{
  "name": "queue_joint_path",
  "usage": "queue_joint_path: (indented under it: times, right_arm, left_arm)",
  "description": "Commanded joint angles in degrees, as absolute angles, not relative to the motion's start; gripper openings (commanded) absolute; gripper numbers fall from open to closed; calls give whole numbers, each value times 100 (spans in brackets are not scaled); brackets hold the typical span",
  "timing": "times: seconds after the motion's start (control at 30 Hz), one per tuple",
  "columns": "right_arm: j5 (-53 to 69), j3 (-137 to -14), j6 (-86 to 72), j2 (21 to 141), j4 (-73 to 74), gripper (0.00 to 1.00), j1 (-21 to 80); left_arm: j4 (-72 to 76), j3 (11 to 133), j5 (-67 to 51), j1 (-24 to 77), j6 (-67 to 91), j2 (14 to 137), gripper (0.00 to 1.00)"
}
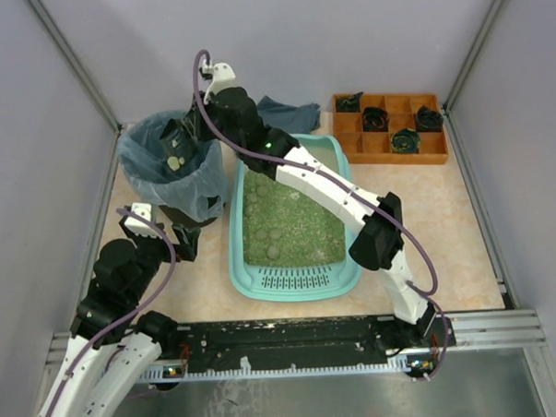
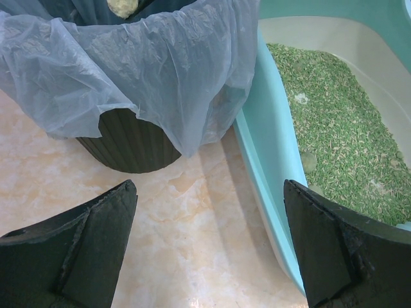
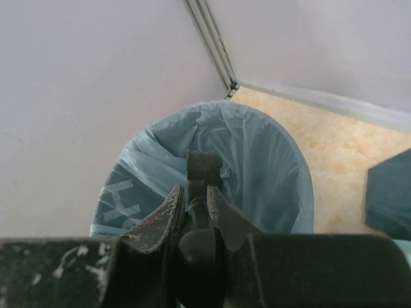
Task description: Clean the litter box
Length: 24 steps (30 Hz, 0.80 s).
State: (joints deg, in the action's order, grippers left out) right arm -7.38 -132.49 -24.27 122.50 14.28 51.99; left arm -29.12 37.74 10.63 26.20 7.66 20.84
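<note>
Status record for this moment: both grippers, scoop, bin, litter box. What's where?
right gripper: shut on the scoop handle, above the bin
scoop: over the bin opening; pale lumps by its head, on it or in the bag, cannot tell
bin: bluish bag liner, beside the litter box
left gripper: open, empty, over the table between bin and litter box
litter box: green litter with pale clumps lying in it

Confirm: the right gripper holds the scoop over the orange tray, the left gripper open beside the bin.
Not quite: the top external view shows the right gripper holding the scoop over the bin, not the orange tray. The rest holds.
</note>
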Motion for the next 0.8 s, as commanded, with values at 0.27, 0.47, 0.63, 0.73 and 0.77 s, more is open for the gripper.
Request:
queue_joint_path:
  times: [0.27, 0.47, 0.63, 0.73, 0.77]
  right_arm:
    - [-1637, -13343, -110, 12109, 169, 0, 5829]
    - [-1747, -13169, -59, 11985, 37, 0, 5845]
    - [-1849, -13103, -228, 11885, 64, 0, 5845]
    - [-2083, -12966, -473, 11772, 65, 0, 5845]
    - [-2183, -12905, -543, 11726, 45, 0, 5845]
  left_arm:
    - [-2786, 3771, 1028, 2589, 724, 2066, 100]
    - [-2786, 3770, 1023, 2584, 729, 2071, 100]
    - [-2786, 3771, 1030, 2589, 721, 2077, 100]
    - [-2786, 3770, 1027, 2587, 721, 2076, 100]
    - [-2786, 3770, 1028, 2591, 725, 2078, 100]
